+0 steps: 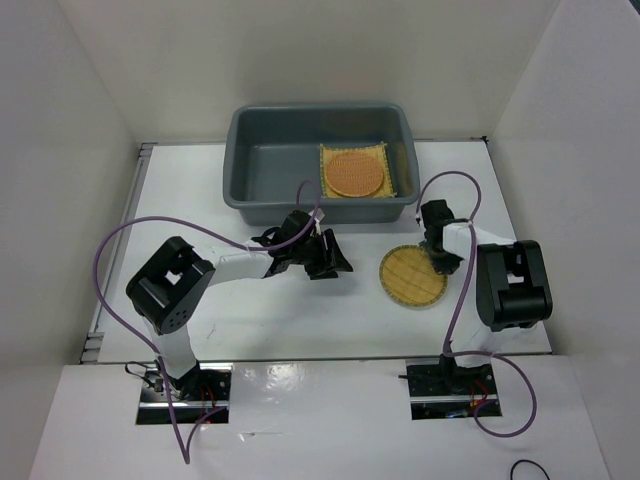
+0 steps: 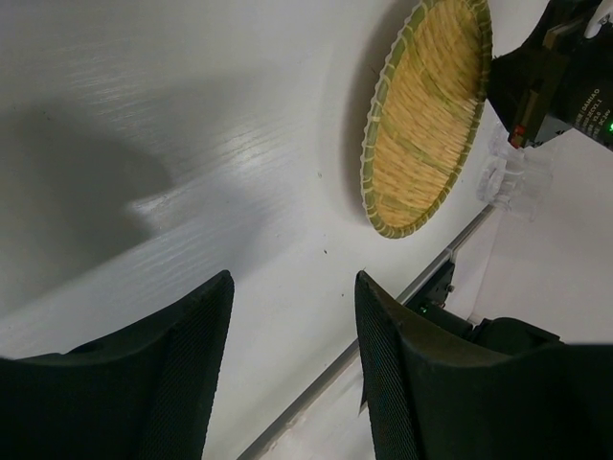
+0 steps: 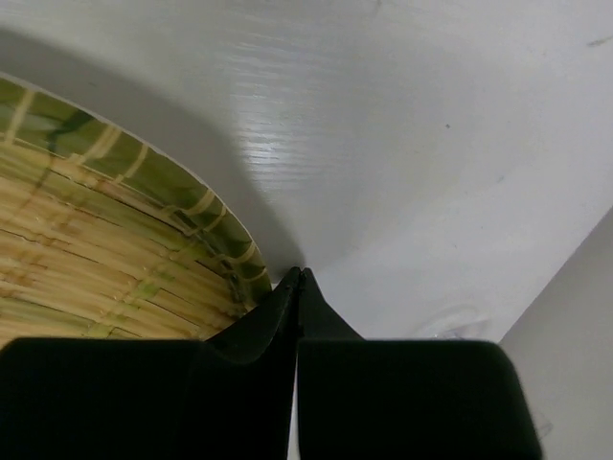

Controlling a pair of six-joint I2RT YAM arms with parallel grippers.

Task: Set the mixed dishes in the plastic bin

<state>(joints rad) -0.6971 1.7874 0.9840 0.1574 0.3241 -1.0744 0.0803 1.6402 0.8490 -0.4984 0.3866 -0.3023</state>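
Note:
The dark grey plastic bin [image 1: 243, 160] stands at the back of the table. Inside it, at the right end, the square yellow slatted mat [image 1: 398, 178] lies flat with the orange-brown round disc [image 1: 354, 173] on top. The paler yellow round disc [image 1: 411, 275] lies on the table in front of the bin; it also shows in the left wrist view [image 2: 426, 115] and the right wrist view [image 3: 86, 278]. My right gripper [image 1: 441, 262] is shut, its tips [image 3: 300, 275] down at the disc's right rim, nothing between the jaws. My left gripper [image 1: 332, 262] is open and empty [image 2: 292, 278], left of the disc.
White walls enclose the table on three sides. A metal rail [image 2: 421, 278] runs along the table's edge. The right arm's body [image 1: 512, 285] stands just right of the pale disc. Purple cables [image 1: 120, 250] loop over both arms.

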